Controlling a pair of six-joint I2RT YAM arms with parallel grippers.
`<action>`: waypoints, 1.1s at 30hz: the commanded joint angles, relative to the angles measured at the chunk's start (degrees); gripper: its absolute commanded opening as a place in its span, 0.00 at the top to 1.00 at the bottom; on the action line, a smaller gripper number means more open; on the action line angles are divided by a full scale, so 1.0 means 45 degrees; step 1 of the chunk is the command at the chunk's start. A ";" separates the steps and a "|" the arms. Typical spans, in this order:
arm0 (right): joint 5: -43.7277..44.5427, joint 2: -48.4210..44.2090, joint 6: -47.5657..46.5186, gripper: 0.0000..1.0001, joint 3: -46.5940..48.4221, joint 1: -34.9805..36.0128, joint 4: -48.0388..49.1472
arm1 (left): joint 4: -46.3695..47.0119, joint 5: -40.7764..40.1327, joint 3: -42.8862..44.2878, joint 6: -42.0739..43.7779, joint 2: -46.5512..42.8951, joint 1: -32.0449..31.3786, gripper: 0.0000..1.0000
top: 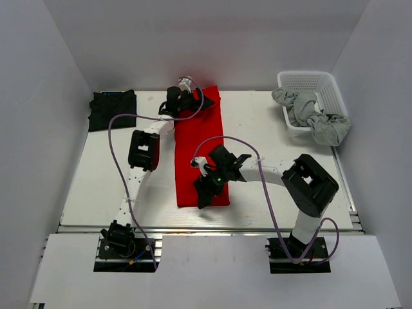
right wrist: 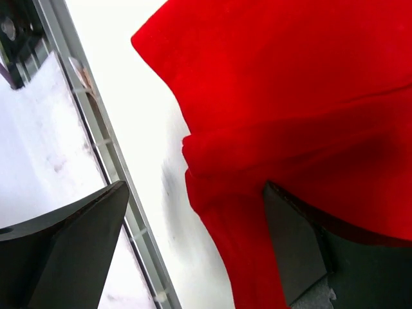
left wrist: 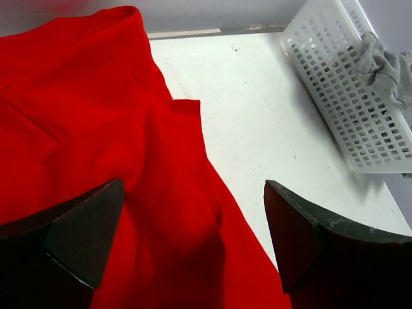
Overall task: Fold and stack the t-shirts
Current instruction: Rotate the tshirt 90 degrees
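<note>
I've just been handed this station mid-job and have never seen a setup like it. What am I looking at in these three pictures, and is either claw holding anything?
These are two robot arms bolted at the near edge of a white table. The wide picture comes from a fixed camera above and behind them. The other two come from a camera on each wrist, so the dark wedges at the bottom are that arm's own fingers. A red t-shirt, folded into a long strip, lies mid-table. The left gripper is over its far end, the right gripper at its near end. Both are open, so nothing is held. A folded black t-shirt sits far left; far right, a white basket has grey cloth spilling over its rim.
</note>
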 commanded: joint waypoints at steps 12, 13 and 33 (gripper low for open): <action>0.4111 -0.3095 0.1940 0.10 0.0207 -0.0754 -0.0544 | -0.1746 0.0712 -0.0489 0.1627 -0.3119 -0.0171 0.00; 0.4133 -0.3289 0.2059 0.10 0.0188 -0.0909 -0.0544 | -0.2158 0.0499 -0.0663 0.1943 -0.3513 -0.0171 0.00; 0.3120 -0.4970 0.4326 0.10 -0.3619 -0.2785 0.1602 | -0.6028 -0.3350 -1.7625 0.2634 -1.6853 -0.1264 0.00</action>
